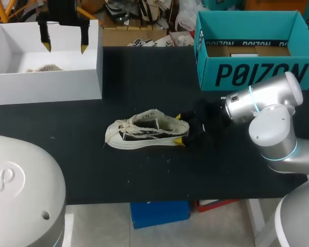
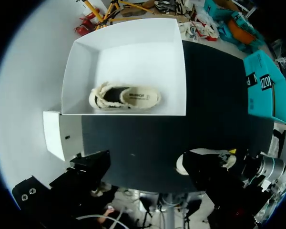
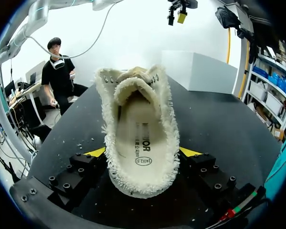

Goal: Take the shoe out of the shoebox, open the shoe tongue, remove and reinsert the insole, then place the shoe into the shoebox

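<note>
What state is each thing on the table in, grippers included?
shoe: out of the box, upright on the table.
insole: lying inside the shoe.
white shoebox: open, no lid on it.
second shoe: sitting inside the white shoebox.
teal box: open at the top.
left gripper: open, empty, above the white shoebox.
right gripper: shut on the shoe at its heel.

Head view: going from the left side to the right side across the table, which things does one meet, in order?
The white shoebox → shoe lying on the table → right gripper at the shoe's heel → teal box.
</note>
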